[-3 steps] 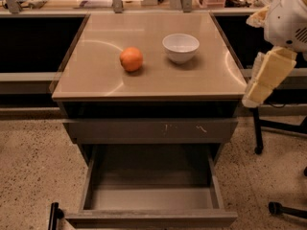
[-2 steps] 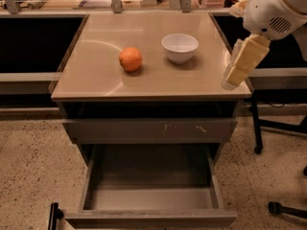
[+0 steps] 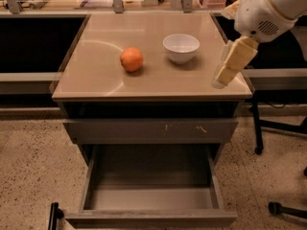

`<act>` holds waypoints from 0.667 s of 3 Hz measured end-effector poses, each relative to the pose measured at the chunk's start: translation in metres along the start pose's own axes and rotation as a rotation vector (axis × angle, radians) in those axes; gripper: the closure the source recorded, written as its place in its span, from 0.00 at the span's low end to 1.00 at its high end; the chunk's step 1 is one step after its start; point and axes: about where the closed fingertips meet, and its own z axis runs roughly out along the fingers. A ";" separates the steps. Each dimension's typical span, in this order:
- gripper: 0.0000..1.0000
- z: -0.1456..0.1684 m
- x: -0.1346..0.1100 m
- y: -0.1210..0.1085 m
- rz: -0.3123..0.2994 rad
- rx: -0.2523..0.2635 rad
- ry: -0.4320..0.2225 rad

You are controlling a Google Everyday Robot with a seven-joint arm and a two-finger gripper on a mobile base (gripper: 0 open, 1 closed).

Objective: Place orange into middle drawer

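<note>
Hanging over the bench's (image 3: 96,83) right edge near the front right corner, the pincer (image 3: 221,78) points down; it is wide open. The orange (image 3: 131,59) sits left of centre, near a white bowl (image 3: 181,47). Below the front edge, the middle drawer (image 3: 151,199) stands pulled out under a scratched drawer front (image 3: 120,130).

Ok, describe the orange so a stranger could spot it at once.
Find the glossy tan cabinet top above the pulled-out grey-brown drawer. Two things sit there: the small round bright orange fruit lies left of the white bowl, apart from it. The robot's pale gripper hovers at the top's right edge; only the fruit is orange.
</note>
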 end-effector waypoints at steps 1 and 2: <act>0.00 0.041 -0.033 -0.027 -0.039 -0.004 -0.120; 0.00 0.079 -0.071 -0.056 -0.098 -0.021 -0.212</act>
